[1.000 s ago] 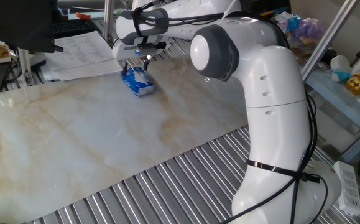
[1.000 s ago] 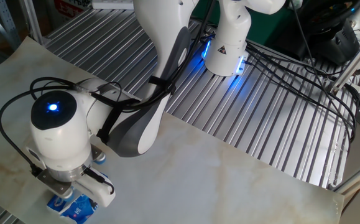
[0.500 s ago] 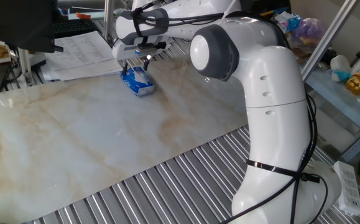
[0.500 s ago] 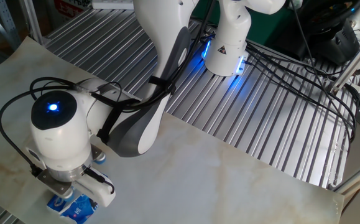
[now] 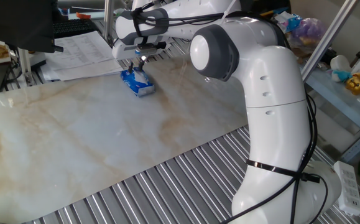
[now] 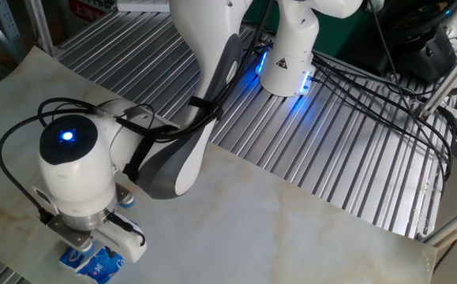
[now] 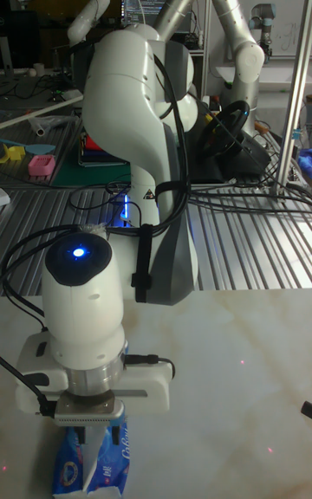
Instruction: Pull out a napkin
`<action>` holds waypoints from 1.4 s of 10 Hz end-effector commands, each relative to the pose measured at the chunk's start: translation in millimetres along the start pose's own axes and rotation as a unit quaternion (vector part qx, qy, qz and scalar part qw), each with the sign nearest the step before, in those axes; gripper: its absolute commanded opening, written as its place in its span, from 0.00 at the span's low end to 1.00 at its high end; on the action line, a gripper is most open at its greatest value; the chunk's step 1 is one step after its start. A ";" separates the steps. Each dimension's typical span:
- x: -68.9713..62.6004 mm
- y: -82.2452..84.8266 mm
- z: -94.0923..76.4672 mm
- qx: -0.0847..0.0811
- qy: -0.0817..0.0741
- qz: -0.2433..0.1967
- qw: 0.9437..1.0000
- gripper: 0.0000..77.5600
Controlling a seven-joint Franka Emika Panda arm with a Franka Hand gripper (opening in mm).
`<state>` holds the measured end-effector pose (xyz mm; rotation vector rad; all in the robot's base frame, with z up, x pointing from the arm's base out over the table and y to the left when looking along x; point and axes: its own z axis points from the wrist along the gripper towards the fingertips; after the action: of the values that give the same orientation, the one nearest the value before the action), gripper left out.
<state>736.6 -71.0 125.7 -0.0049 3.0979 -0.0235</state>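
1. Gripper (image 5: 140, 61) position: poised directly above the blue tissue pack (image 5: 137, 81), which lies at the far side of the desk (image 5: 105, 137), next to the printed paper sheets (image 5: 80, 50).
2. Fingers: they are closing over the pack's top opening, but whether they hold anything I cannot tell; the wrist housing hides the tips in the other fixed view.
3. Napkin (image 5: 141, 79): a little white shows at the top of the pack beneath the fingers. It is not yet out of the pack.
4. Advice for the step: pinch only the white tissue, not the wrapper, and lift straight up and slowly. The pack is light and unrestrained, so in my judgement a quick pull would carry it along; thin paper may also tear.
5. Surface: pale marbled sheet, smooth, laid over a ribbed metal bed (image 6: 346, 150).
6. Room: cables (image 6: 386, 87) trail behind the arm's base (image 6: 287, 63); other robot arms (image 7: 225, 5) stand beyond.
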 end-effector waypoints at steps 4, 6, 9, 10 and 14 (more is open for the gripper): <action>-1.0 -0.4 -1.9 0.000 -0.002 0.000 1.000 0.01; -1.0 -0.4 -1.9 0.000 -0.002 0.000 1.000 0.01; -1.1 -0.4 -1.9 0.002 0.002 -0.008 1.000 0.01; -1.3 -0.5 -3.5 0.001 0.008 -0.011 1.000 0.01; -2.0 -0.9 -15.6 -0.005 0.023 -0.007 1.000 0.01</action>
<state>736.8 -71.4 138.0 -0.0306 3.1437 -0.0145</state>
